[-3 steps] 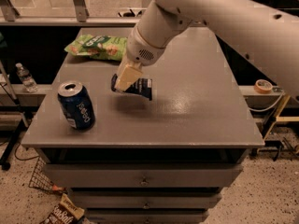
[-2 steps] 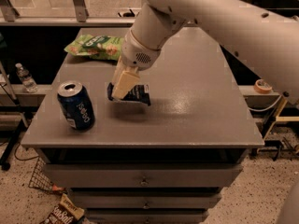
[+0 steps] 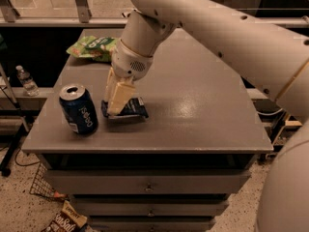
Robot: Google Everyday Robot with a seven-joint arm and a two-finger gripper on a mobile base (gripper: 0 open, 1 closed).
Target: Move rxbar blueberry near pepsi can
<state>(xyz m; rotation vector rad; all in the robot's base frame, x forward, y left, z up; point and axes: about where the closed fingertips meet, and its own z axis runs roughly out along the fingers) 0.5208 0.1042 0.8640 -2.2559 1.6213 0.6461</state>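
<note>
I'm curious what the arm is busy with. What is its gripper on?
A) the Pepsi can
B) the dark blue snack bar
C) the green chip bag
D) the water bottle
B: the gripper is shut on the rxbar blueberry, low at the table beside the pepsi can, not touching the can.

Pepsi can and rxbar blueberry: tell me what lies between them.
Camera view: only a narrow strip of bare table lies between the pepsi can and the rxbar blueberry. The gripper stands at the bar's can-side end, shut on it.
</note>
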